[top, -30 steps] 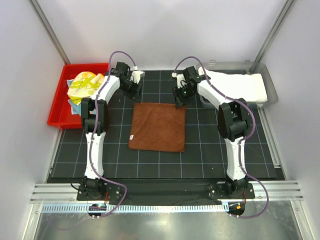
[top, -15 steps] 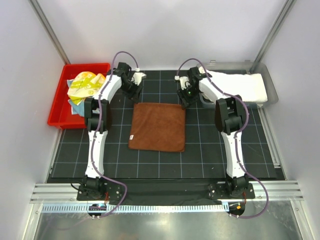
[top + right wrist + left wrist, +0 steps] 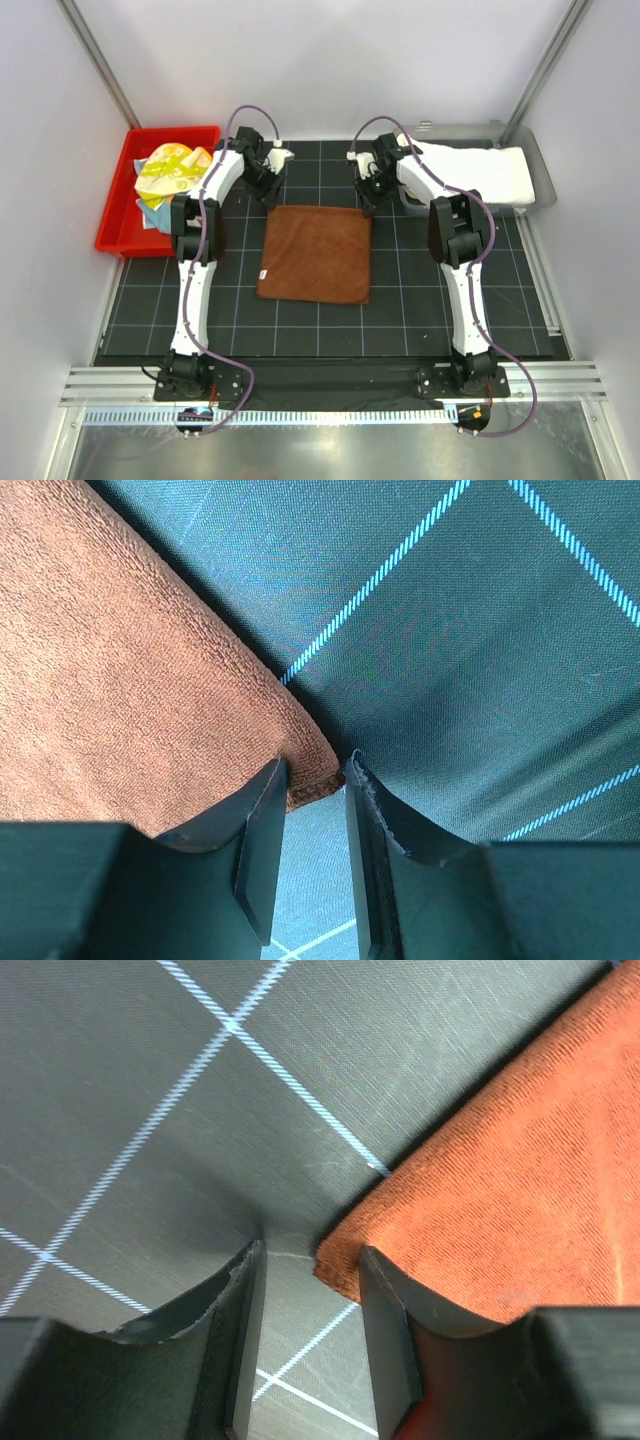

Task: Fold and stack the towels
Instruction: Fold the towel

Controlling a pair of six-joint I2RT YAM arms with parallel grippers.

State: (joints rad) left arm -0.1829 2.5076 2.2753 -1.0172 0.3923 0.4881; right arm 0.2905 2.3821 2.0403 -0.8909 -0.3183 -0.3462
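While the brown towel (image 3: 315, 254) lies flat in the middle of the surface (image 3: 420, 300), the left tool (image 3: 310, 1265) stands parted astride its 11 o'clock corner and the right tool (image 3: 315, 770) parted astride its 1 o'clock corner; neither is clenched on cloth yet. Each corner sits close to one finger rather than centred, so a pinch could nudge it out or catch only the hem; uneven grips would likely skew the fold.

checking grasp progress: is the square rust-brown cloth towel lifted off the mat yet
No, the rust-brown towel lies flat on the black gridded mat.
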